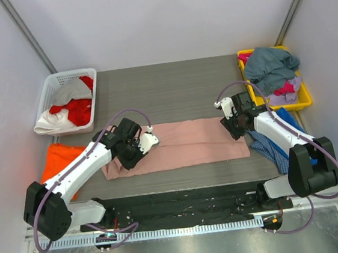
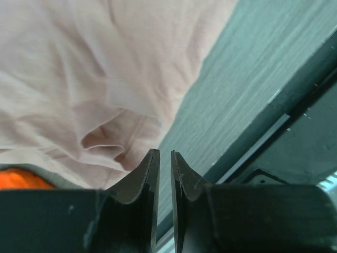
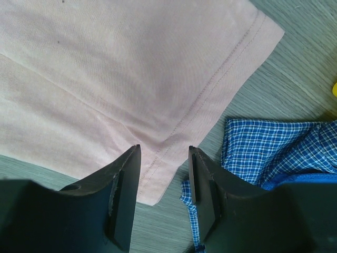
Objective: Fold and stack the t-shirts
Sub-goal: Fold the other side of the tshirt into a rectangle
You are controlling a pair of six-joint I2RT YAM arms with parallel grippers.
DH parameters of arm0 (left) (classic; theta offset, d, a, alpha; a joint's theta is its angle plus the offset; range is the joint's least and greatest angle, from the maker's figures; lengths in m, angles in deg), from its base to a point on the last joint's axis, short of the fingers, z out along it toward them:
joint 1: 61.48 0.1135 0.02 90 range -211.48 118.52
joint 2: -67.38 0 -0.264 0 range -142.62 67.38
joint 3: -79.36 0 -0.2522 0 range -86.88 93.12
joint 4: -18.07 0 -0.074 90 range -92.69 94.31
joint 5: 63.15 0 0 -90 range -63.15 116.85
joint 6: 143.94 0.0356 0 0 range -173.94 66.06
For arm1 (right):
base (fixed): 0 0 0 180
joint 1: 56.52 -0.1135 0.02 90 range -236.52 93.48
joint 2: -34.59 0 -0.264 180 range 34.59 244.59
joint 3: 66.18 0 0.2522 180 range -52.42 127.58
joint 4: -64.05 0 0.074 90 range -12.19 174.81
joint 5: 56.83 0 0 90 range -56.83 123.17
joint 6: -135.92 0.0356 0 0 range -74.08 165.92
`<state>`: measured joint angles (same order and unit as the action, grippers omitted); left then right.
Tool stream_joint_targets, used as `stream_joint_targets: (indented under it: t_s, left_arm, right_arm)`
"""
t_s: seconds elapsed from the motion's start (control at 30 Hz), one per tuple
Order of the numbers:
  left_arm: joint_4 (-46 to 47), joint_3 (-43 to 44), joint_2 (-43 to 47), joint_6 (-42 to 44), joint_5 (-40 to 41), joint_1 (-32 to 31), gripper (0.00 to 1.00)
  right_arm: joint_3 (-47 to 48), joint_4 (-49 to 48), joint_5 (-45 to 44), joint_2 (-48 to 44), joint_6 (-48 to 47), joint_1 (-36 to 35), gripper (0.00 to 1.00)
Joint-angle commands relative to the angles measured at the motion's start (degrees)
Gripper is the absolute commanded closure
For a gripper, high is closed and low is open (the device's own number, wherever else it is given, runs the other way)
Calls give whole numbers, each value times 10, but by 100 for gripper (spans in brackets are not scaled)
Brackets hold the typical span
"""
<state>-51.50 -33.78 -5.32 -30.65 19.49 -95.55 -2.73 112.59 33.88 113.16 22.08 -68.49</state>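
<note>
We begin with the grey table [image 1: 170,84], and the dusty-pink t-shirt [image 1: 189,142] lies across its middle, running left to right between the two arms. It looks already doubled lengthwise into a long, flat band. A layer edge runs along it, the stitched hem at the right end is square, and the left end is puckered where a sleeve bunches up. We judge the task to be early. This one shirt needs its crosswise folds, and we see no finished stack.

At the far left, a white basket [image 1: 71,72] holds a red shirt [image 1: 79,108] and a white shirt [image 1: 53,120] in a heap. At the far right, a yellow bin [image 1: 304,95] is piled with a crumpled grey-teal shirt [image 1: 274,64] over other colours. An orange shirt [image 1: 60,159] lies at the near left, partly under the left arm, and we cannot tell whether it is folded. A blue checked cloth [image 1: 268,146] lies rumpled just beside the pink shirt's right end.

The right gripper [image 3: 164,148] hangs over the pink shirt's near right corner with its jaws apart and nothing in them. The left gripper [image 2: 164,154] is at the puckered left end with its jaws almost together. We see no cloth in the slit and cannot tell whether it pinches any.
</note>
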Motion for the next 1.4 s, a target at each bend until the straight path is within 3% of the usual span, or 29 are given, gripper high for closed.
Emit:
stream_joint_targets:
  t_s: [0.0, 0.2, 0.37, 0.93, 1.03, 1.17, 1.27, 1.37]
  left_arm:
    - [50, 13, 15, 4, 40, -2, 80]
    - [87, 12, -28, 44, 54, -1, 68]
    - [120, -10, -41, 75, 68, 3, 64]
    - [156, -6, -106, 94, 40, 21, 65]
    - [150, -4, -113, 93, 13, 22, 71]
    - [149, 0, -121, 91, -15, 22, 90]
    - [147, 2, -128, 91, -33, 22, 99]
    - [142, 11, -126, 87, -56, 22, 100]
  right_arm:
    - [8, -3, -2, -7, 7, -6, 52]
    - [1, -1, -4, -17, 4, -8, 51]
    - [-10, 1, -26, -25, -2, -9, 51]
    - [-18, 9, -26, -44, -3, -8, 51]
    - [-19, 9, -24, -42, -2, -8, 51]
    - [-19, 9, -24, -41, -2, -8, 52]
    - [-20, 9, -23, -43, 0, -8, 51]
    - [-22, 9, -25, -45, 1, -8, 51]
